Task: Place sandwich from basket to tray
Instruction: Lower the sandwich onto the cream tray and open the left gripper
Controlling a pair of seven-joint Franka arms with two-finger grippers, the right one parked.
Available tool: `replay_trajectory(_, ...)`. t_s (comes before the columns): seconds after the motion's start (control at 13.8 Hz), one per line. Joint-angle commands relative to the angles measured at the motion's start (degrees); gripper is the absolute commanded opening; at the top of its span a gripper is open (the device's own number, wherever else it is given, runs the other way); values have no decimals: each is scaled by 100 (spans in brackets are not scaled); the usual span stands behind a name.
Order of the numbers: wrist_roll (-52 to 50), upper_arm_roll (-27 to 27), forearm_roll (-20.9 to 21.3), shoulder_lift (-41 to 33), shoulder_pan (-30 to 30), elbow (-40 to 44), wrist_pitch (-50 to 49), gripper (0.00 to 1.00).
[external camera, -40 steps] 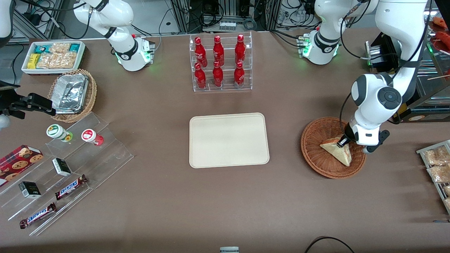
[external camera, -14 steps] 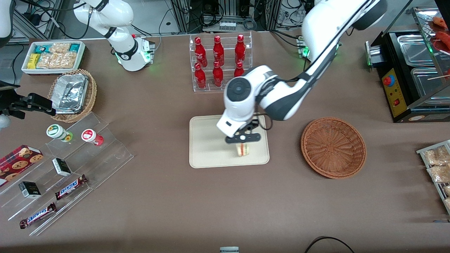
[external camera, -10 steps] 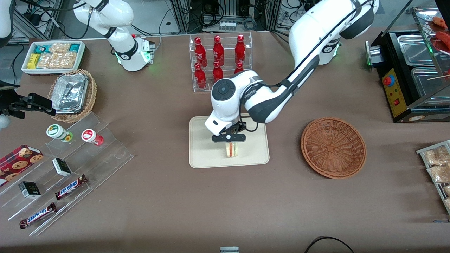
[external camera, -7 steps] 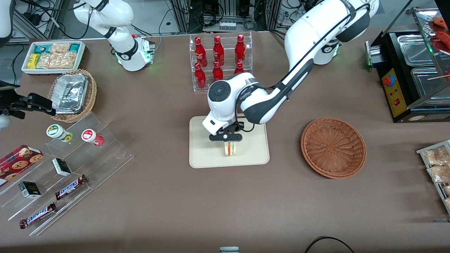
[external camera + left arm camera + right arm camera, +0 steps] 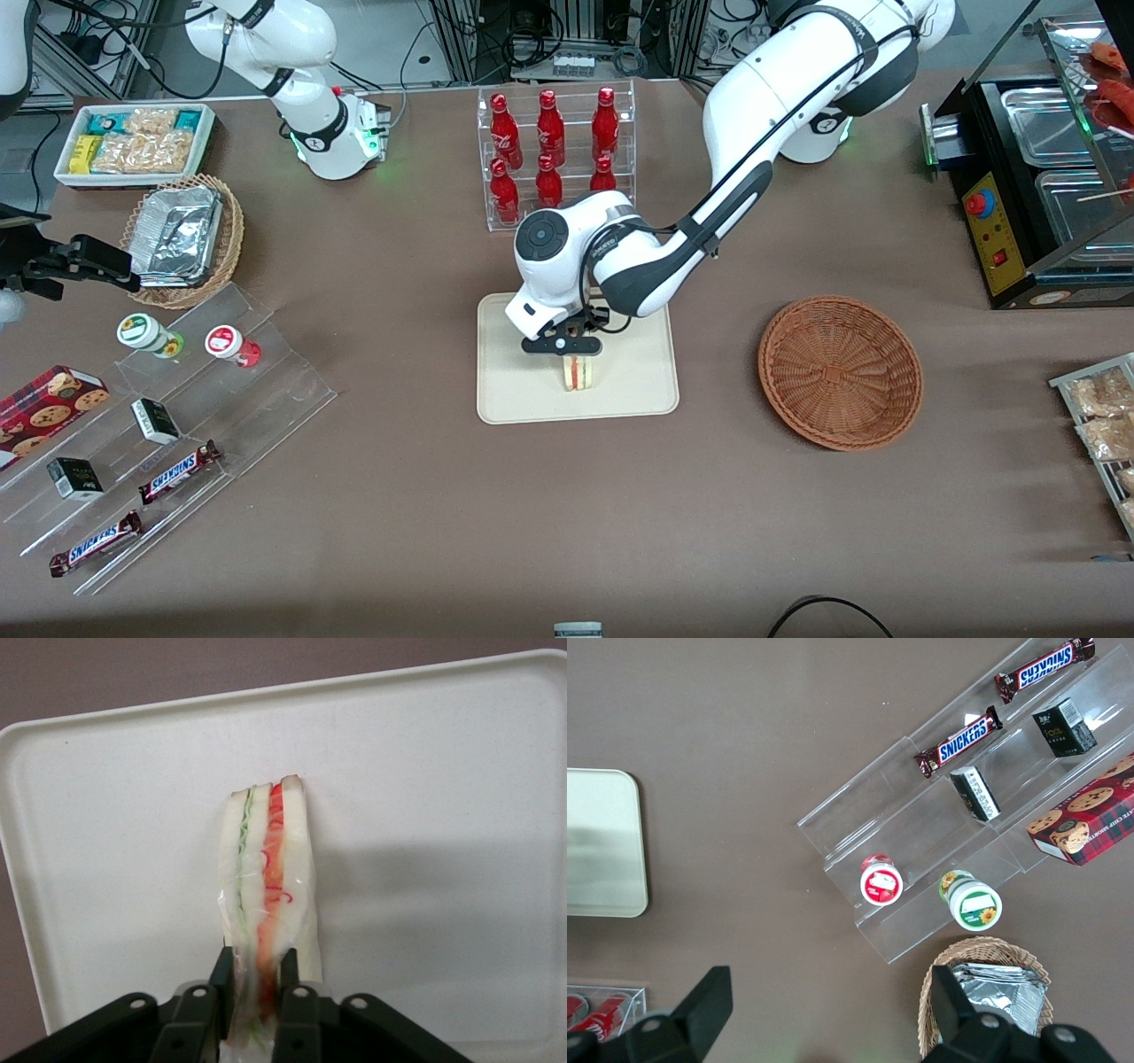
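My left gripper [image 5: 574,350] is over the cream tray [image 5: 523,399], shut on the sandwich [image 5: 579,374]. The sandwich hangs on edge, its red and cream filling facing the front camera, just above or on the tray floor in the tray's front half. In the left wrist view the two black fingers [image 5: 223,974] pinch the wrapped sandwich [image 5: 266,877] between them over the tray [image 5: 443,815]. The reddish-brown wicker basket [image 5: 840,372] lies empty toward the working arm's end of the table.
A clear rack of red bottles [image 5: 554,159] stands farther from the front camera than the tray. A foil-lined tan basket [image 5: 182,239], a white snack bin [image 5: 133,142] and a clear stepped shelf with snacks [image 5: 159,425] lie toward the parked arm's end.
The gripper lifted the sandwich out of the basket and carried it over the tray. In the last second it shifted a little toward the parked arm's end and lowered.
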Motion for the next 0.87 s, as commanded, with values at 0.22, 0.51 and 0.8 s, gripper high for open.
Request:
replay_trajectory(0.22,-125,55,198,-146,-57,219,-111,100)
replay_trajectory(0.51,-134,46,66,-611,66,385,-663,100)
replay_trajectory(0.8,-107,37,-653,-1384,654,483,-1138,100)
